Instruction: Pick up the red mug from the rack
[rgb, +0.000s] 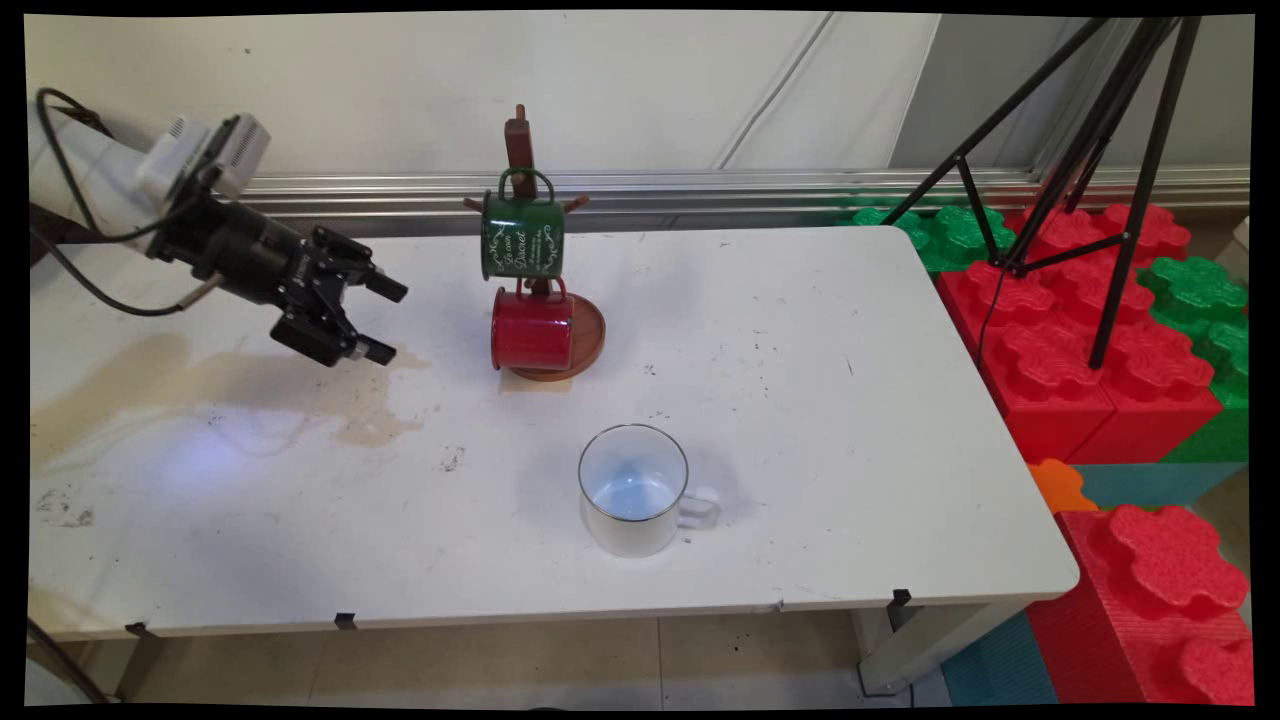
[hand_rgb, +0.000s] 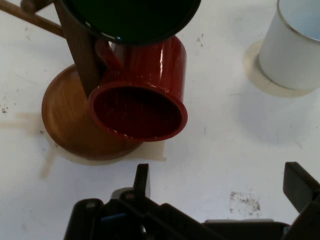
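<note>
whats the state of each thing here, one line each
gripper: jaws open, holding nothing, in the air left of the mug rack
green mug: hanging by its handle on an upper peg
red mug: hanging on a lower peg, tipped on its side, mouth towards the gripper
white mug: upright on the table, empty, handle to the picture's right
mug rack: upright on its round wooden base
table: stained brown at its left side

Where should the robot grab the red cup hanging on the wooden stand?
Probably by the rim: the red cup hangs sideways on the stand, its open mouth facing the open gripper. Coming from that side, one finger could slip inside and one outside the wall.
</note>
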